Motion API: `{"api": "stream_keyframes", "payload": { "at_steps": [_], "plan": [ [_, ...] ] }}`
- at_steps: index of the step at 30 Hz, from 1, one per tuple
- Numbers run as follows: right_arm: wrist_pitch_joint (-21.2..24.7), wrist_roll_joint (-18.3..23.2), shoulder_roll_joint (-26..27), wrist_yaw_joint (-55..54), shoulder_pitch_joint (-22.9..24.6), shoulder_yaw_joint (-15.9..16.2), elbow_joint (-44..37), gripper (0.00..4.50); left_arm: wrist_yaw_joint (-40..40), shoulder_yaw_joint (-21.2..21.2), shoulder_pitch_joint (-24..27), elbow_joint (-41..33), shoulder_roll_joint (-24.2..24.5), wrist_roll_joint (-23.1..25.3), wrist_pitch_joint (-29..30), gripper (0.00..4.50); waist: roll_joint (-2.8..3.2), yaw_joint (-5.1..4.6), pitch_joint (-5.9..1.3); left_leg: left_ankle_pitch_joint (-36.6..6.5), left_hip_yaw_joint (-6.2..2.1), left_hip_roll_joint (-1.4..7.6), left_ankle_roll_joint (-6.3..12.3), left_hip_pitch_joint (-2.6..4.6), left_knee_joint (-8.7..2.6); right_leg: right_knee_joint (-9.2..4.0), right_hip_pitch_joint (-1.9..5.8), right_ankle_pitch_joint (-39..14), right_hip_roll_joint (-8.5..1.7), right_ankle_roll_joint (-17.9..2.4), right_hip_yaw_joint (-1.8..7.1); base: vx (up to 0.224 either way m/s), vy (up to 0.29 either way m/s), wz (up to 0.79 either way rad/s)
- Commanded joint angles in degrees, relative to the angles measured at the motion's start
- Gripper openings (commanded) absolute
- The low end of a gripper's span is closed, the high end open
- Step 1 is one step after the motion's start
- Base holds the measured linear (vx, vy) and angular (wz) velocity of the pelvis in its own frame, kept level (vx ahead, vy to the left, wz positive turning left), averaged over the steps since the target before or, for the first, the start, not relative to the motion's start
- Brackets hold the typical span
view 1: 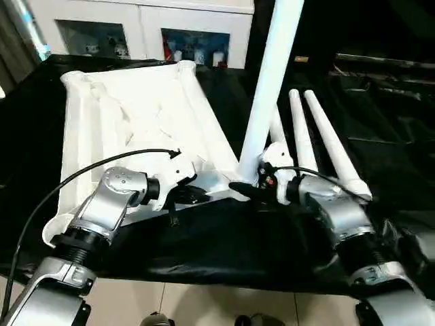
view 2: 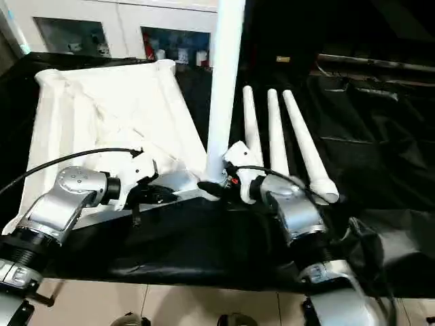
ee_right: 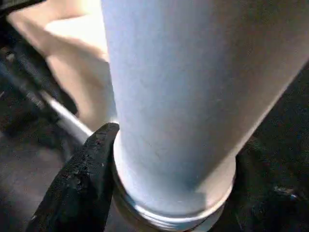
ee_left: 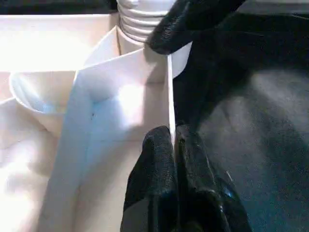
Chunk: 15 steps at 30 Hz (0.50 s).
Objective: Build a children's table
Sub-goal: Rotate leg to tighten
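We see the white tabletop [view 1: 129,115] lying underside up on the black-draped desk [view 1: 224,244], toward its left side, with one leg [view 1: 272,75] standing upright in the corner socket nearest us. Our left hand [ee_left: 175,145] is clenched on the tabletop's thin rim beside that socket, while our right hand [view 1: 246,188] grasps the base of the upright leg. Three more legs [view 1: 319,142] lie side by side on the desk to the right.
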Motion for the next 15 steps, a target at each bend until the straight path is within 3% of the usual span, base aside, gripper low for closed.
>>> {"api": "stream_keyframes", "payload": {
  "at_steps": [1, 5, 8, 12, 15],
  "plan": [
    [1.2, 0.0, 2.8, -9.0, -1.4, -2.8, 3.4, 2.76, 4.6, 0.4, -1.8, 1.3, -3.6, -0.2, 0.0, 0.00, 0.10, -0.02, -3.76, -7.5, 0.00, 1.20, 2.57, -0.04, -3.42, -4.00, 3.46, -9.9, -4.22, -11.7, 3.11, 0.000, 0.000, 0.00],
    [1.9, 0.4, 8.3, -24.8, -3.8, -7.0, 10.2, 2.75, 16.8, 2.6, -5.3, 7.5, -9.0, 1.9, 2.0, 0.00, 0.13, 0.01, -3.76, -8.8, -0.04, 1.03, 0.48, 0.41, -3.46, -4.65, 3.12, -16.2, -4.47, -9.8, 3.18, 0.000, 0.000, 0.00],
    [1.7, 1.8, 12.3, -31.8, -5.9, -9.1, 14.6, 2.75, 25.0, 4.1, -7.8, 11.2, -13.1, 2.3, 3.8, 0.00, 0.17, 0.33, -3.98, -8.8, 0.05, 1.04, 0.77, 0.55, -3.36, -4.56, 3.02, -14.3, -4.29, -9.6, 3.14, 0.000, 0.000, 0.00],
    [-0.4, 0.1, 16.9, -32.4, -7.8, -7.0, 17.6, 2.75, 30.4, 3.8, -10.1, 14.0, -17.6, 3.3, 4.1, 0.00, 0.00, 0.59, -4.03, -8.5, 0.04, 0.96, 1.55, 0.31, -3.40, -4.45, 3.23, -12.5, -4.30, -9.4, 2.98, 0.000, 0.000, 0.00],
    [-1.8, -0.1, 17.5, -32.6, -8.5, -7.3, 18.4, 2.75, 30.8, 3.6, -10.7, 14.9, -18.2, 3.8, 3.6, 0.00, 0.07, 0.70, -4.08, -7.8, 0.00, 0.88, 2.30, 0.07, -3.37, -4.36, 3.43, -11.6, -4.40, -9.3, 2.95, 0.000, 0.000, 0.00]
  ]
}}
